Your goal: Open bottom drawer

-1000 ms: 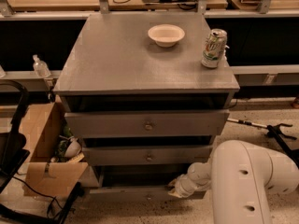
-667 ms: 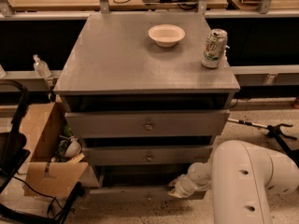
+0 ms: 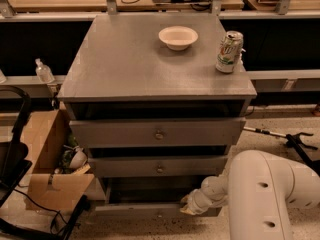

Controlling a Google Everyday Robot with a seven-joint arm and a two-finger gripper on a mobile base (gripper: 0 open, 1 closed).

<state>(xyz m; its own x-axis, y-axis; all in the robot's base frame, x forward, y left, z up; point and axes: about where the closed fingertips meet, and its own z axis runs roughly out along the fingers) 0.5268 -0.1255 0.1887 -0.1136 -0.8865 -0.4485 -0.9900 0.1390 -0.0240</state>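
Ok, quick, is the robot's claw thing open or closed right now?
Gripper: down low against the front of the bottom drawer, right of its middle. Open, closed or gripping something: it cannot be told.

Three drawers [image 3: 157,133], one bowl [image 3: 178,37], one can [image 3: 229,52], one cardboard box [image 3: 44,149], one tool [image 3: 186,204] at the bottom drawer [image 3: 135,210].
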